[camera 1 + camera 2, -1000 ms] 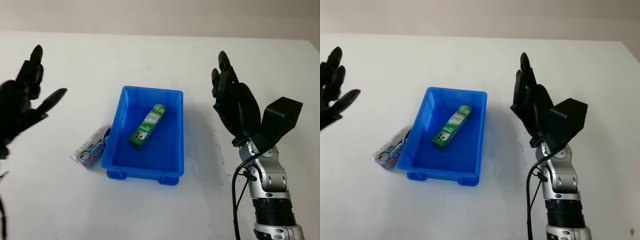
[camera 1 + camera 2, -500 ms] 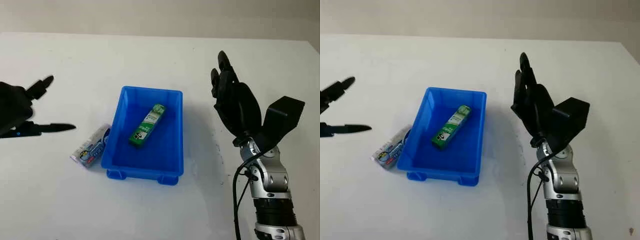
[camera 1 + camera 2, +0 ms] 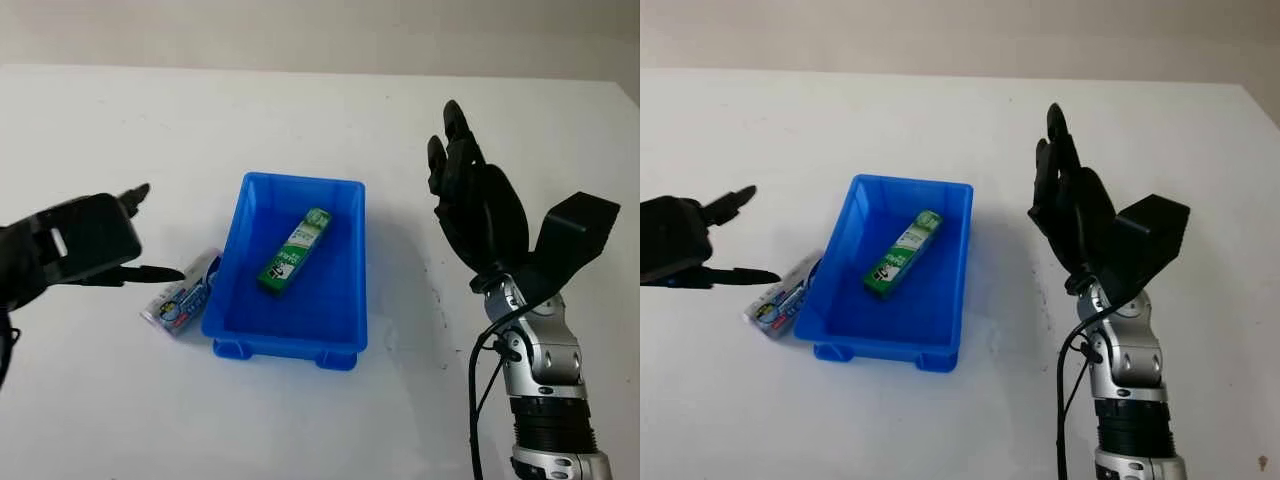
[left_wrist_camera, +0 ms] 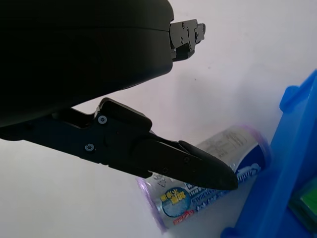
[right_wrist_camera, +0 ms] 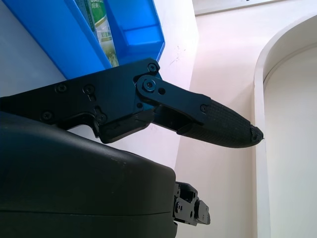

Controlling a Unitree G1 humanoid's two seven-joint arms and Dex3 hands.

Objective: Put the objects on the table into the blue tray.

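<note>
A blue tray sits mid-table with a green box lying inside it. A silver-and-blue packet lies on the table against the tray's left wall; it also shows in the left wrist view as the packet. My left hand is open and hovers just left of the packet, its lower finger pointing at it. My right hand is open, raised above the table to the right of the tray. The tray with the green box appears past the right hand's finger.
The white table stretches wide behind and to both sides of the tray. Its far edge meets a beige wall. A black cable runs along my right forearm at the bottom right.
My left hand has swung down and rightward from a raised pose at the far left to beside the packet. The right hand has shifted only slightly.
</note>
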